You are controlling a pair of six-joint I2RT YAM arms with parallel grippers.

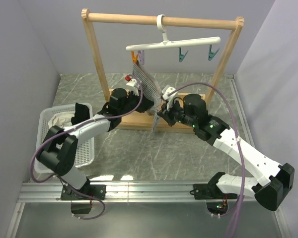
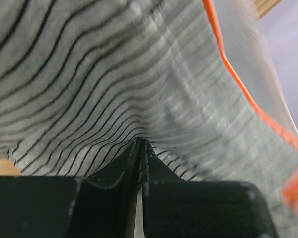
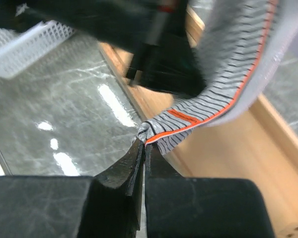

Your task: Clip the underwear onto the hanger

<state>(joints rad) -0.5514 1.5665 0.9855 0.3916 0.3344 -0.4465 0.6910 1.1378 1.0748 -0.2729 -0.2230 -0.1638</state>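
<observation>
My left end effector (image 2: 140,148) pinches underwear (image 1: 147,91) mid-cloth, right end effector (image 3: 144,144) clamps hem. Thin, limp, light: hold edges taut for hanger (image 1: 174,44) clip.

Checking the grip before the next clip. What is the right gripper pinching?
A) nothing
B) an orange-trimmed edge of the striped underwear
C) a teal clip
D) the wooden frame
B: the right gripper has its jaws shut on a fold of the underwear at its orange trim, as the right wrist view shows.
</observation>
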